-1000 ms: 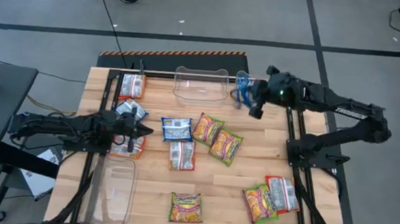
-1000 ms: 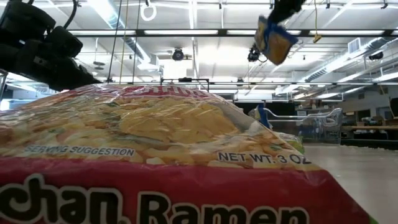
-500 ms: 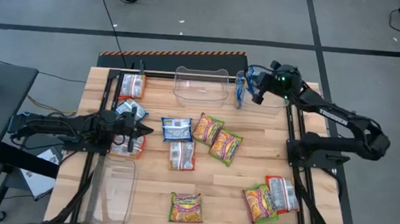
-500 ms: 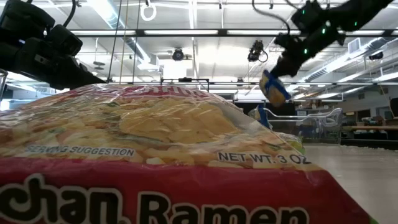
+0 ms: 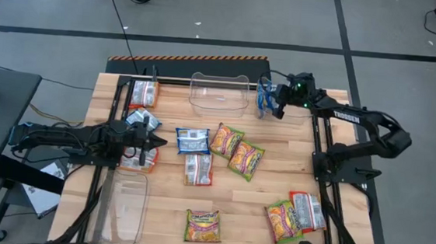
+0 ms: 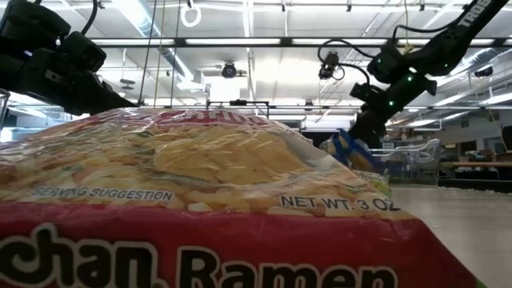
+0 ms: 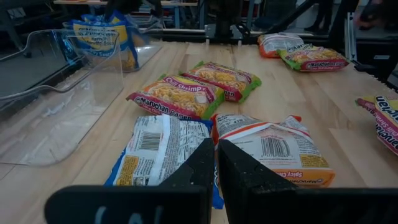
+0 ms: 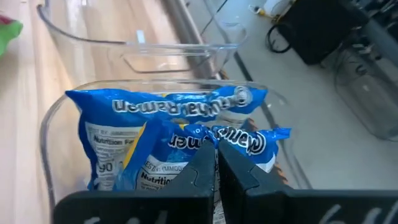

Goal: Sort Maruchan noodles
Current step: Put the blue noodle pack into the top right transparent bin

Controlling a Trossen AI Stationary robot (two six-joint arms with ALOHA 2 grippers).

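Note:
Maruchan noodle packets lie flat across the table: a blue one (image 5: 193,141), yellow-green ones (image 5: 226,140) (image 5: 246,158) and a red-orange one (image 5: 199,169) in the middle, with others near the left and right edges. My right gripper (image 5: 276,105) is at the far right, down in a clear tub (image 8: 56,118), shut on a blue packet (image 8: 239,142). A second blue packet (image 8: 124,134) stands on edge in that tub. My left gripper (image 7: 216,163) waits shut at the table's left, just above a blue packet (image 7: 155,149) and a red-orange packet (image 7: 273,149). My right gripper pinches the blue packet between its two fingers at the packet's upper edge (image 8: 219,144), coming at it from above. The packet hangs below the fingers inside the clear tub, beside the other blue packet. Whether its lower end rests on the tub floor is hidden.
An empty clear tub (image 5: 219,92) stands at the far edge, left of the one holding blue packets, and another (image 5: 121,208) sits at the near left. One yellow-green packet (image 6: 200,208) lies right in front of the low camera. Black frame rails (image 5: 328,158) run along both sides.
My right gripper has carried the blue packet from high above the table toward the far edge and then lowered it into the far right tub, staying shut on it. The packet now hangs inside the tub next to the other blue one.

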